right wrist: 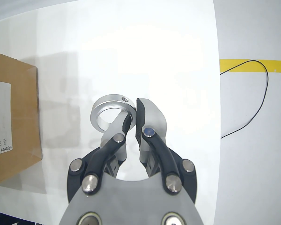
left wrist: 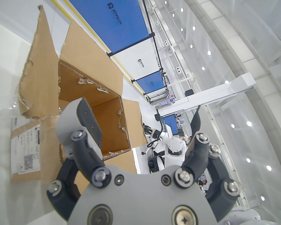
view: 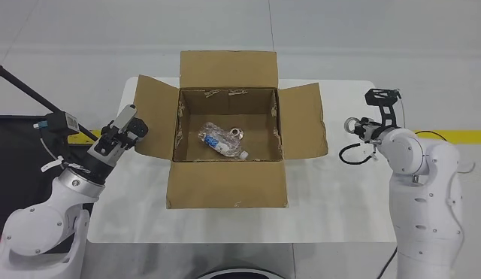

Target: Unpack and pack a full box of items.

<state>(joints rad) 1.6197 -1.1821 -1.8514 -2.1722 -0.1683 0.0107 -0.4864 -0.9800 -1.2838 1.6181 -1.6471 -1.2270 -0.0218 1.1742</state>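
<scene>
Cardboard box [view: 225, 185] stands in the middle of the white bench [view: 338, 204] with all four flaps folded out, the near flap hanging toward the robot and a printed label on the box's side wall. At the box's left side the left claw [view: 137, 125] hangs just beside the left flap; in its wrist view the claw [left wrist: 140, 108] is spread wide with nothing between its pads, and the box [left wrist: 91, 80] rises ahead of it with torn tape along the inner edges. On the other side, to the right of the right flap, the right claw [view: 353, 126] is closed on a metal ring [view: 351, 124]. Its wrist view shows the claw [right wrist: 133, 111] pinching the ring [right wrist: 112, 99] through its wall, one finger inside the hole and one outside, over bare bench [right wrist: 131, 36] near the box's flap [right wrist: 14, 118]. Farther in, on the box floor, a clear plastic bottle [view: 222, 142] lies on its side. Beyond it the far flap stands open toward the grey floor.
</scene>
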